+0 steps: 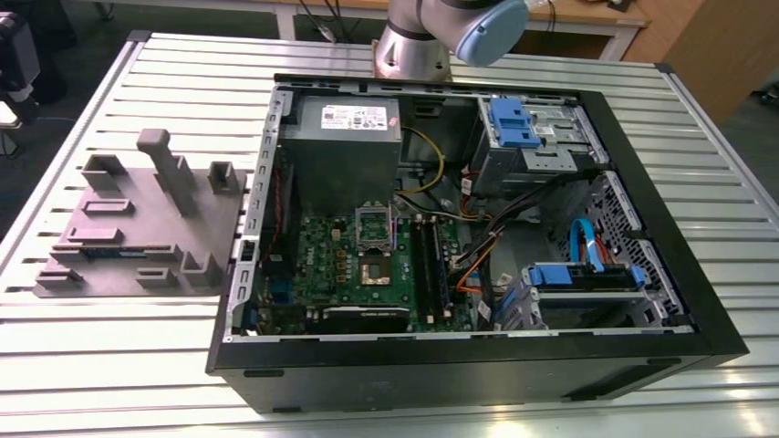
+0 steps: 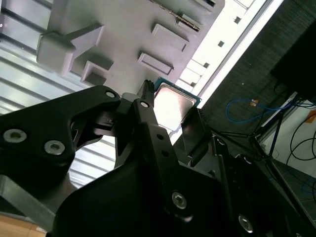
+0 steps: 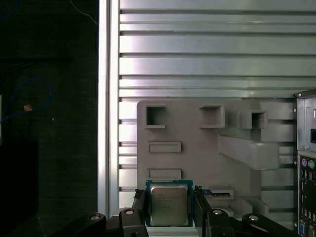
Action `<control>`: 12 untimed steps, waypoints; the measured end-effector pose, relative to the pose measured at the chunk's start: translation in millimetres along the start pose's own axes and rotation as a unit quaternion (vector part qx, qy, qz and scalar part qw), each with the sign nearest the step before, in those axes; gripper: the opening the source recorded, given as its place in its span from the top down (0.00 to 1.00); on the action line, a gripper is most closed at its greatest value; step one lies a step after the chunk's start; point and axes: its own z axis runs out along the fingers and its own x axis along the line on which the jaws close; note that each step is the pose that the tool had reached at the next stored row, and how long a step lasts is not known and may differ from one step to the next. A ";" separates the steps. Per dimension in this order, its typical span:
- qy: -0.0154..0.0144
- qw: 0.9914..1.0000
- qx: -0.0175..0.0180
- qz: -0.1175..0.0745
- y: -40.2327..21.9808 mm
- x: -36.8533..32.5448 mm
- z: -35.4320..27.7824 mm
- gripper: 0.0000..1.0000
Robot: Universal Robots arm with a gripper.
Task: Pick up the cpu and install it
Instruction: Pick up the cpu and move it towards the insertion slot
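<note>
In both wrist views the cpu (image 3: 169,203) (image 2: 173,103), a flat square chip with a shiny silver top and a thin blue-green rim, sits between my black fingers (image 3: 139,203). My gripper (image 3: 169,206) (image 2: 171,116) is shut on it, one finger on each side. The chip hangs well above the grey fixture plate (image 3: 197,148), over the plate's edge. In the exterior view the open computer case (image 1: 681,301) lies on the table with the motherboard's dark socket (image 1: 375,269) near its middle, and the arm's base (image 1: 426,36) stands behind the case.
The grey fixture plate (image 1: 134,228), with raised blocks and pockets, lies at the exterior view's left of the case on the slatted metal table (image 1: 109,365). Inside the case are a grey power supply (image 1: 347,137), blue drive brackets (image 1: 512,123) and loose cables (image 1: 487,246).
</note>
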 end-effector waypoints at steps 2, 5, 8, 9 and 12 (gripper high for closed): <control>0.000 1.000 0.000 0.000 0.1 0.0 -1.3 0.53; 0.000 1.000 0.000 0.000 0.1 0.0 -3.7 0.53; 0.000 1.000 0.000 0.000 0.1 0.0 -5.8 0.53; 0.000 1.000 0.000 0.000 0.2 -0.1 -6.6 0.53; 0.000 1.000 0.000 0.000 0.2 -0.1 -8.8 0.53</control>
